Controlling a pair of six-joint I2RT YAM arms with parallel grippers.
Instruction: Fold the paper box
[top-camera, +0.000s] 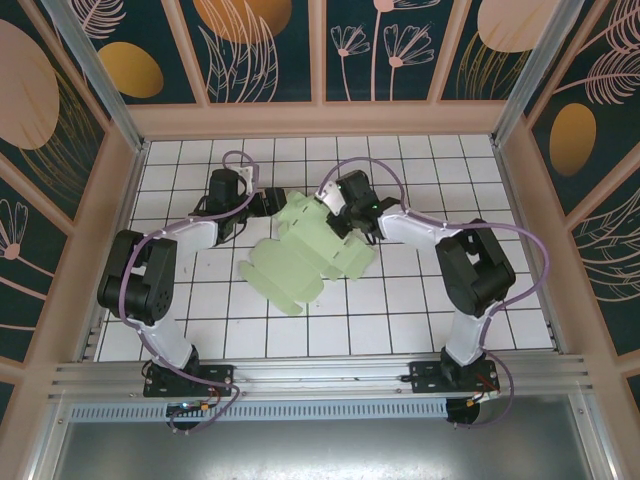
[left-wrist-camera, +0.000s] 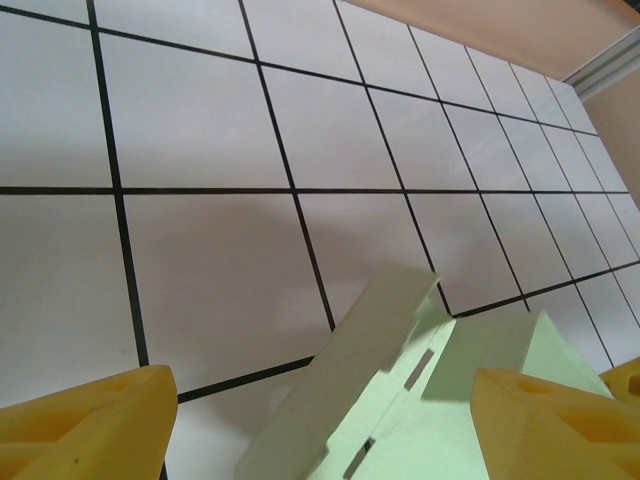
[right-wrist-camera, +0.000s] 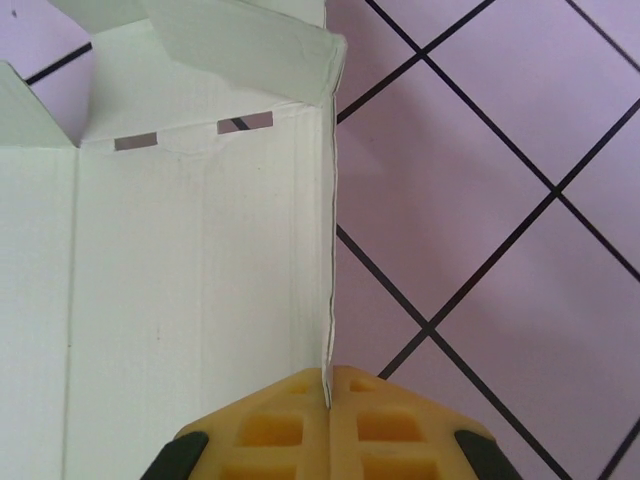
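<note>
White-tiled tabletop (top-camera: 200, 300), paper box (top-camera: 305, 255) half-raised near its middle between both arms, right claw (right-wrist-camera: 328, 385) pinched tight on an upright wall's edge, left claw (left-wrist-camera: 320, 430) spread wide at the box's far-left side, one flap standing between its jaws.

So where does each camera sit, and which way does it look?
Top camera: fixed above and behind the arms, looking down at the tiled table; both arms and the paper box show.
Left wrist camera: on the left arm, looking past the open left pincer at a box flap and tiles.
Right wrist camera: on the right arm, looking down past the right pincer, shut on the box's edge.
All share the box.
</note>
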